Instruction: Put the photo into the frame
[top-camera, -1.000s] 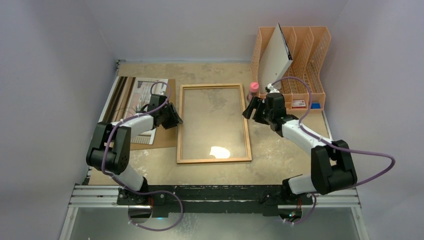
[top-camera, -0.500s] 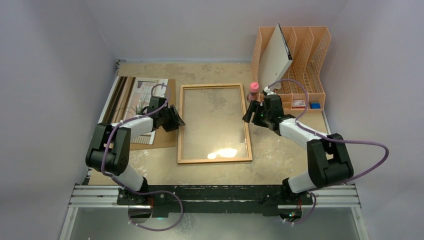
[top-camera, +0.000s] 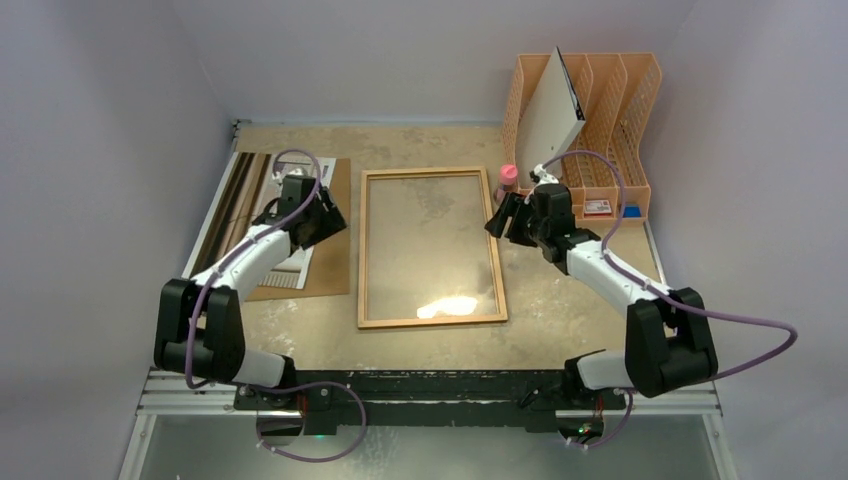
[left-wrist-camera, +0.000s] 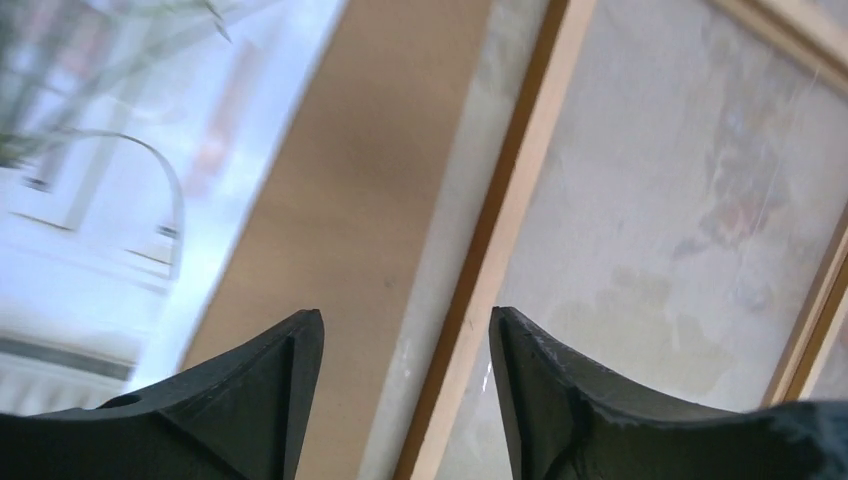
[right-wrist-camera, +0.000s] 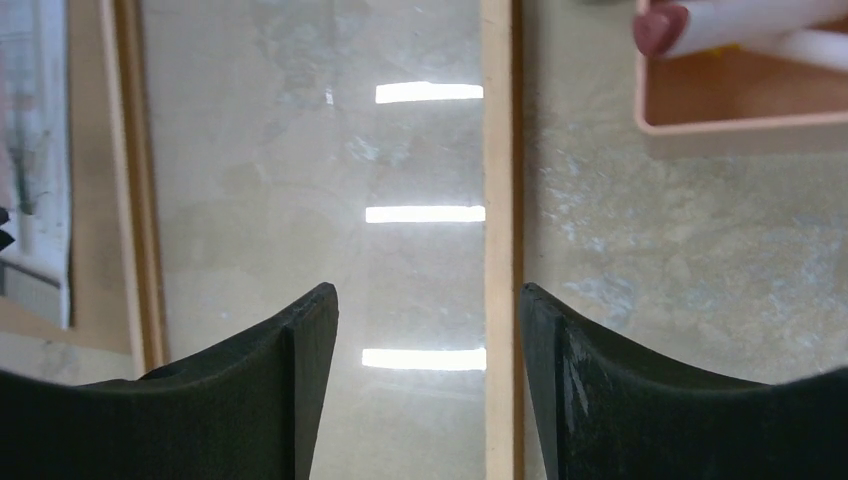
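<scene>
Wood, light brown and thin-railed: the frame lies flat mid-table, a tall rectangle w/ its long sides running away from the arms. Its clear pane is glossy, w/ a bright glare patch near the near rail. The mottled beige table shows thru the glass.

The photo, a pale smooth paper print, lies flat on a plain matte brown backing board left of the frame. A narrow strip of table separates board & frame. In the left wrist view the print is blurry: spiky green leaves, whitish window tones.

The left gripper hangs over the photo & backing board, left of the frame. Its black wedge-shaped fingers are spread apart w/ nothing between them.

The right gripper sits over the frame's right rail, in the far half. Its fingers are likewise spread, w/ the rail running between them in the wrist view. They don't touch the rail.

Far right stands a peach plastic slotted file rack w/ a stiff white sheet leaning in it. A small pink-capped tube stands beside the rack, just right of the frame's far right corner.
</scene>
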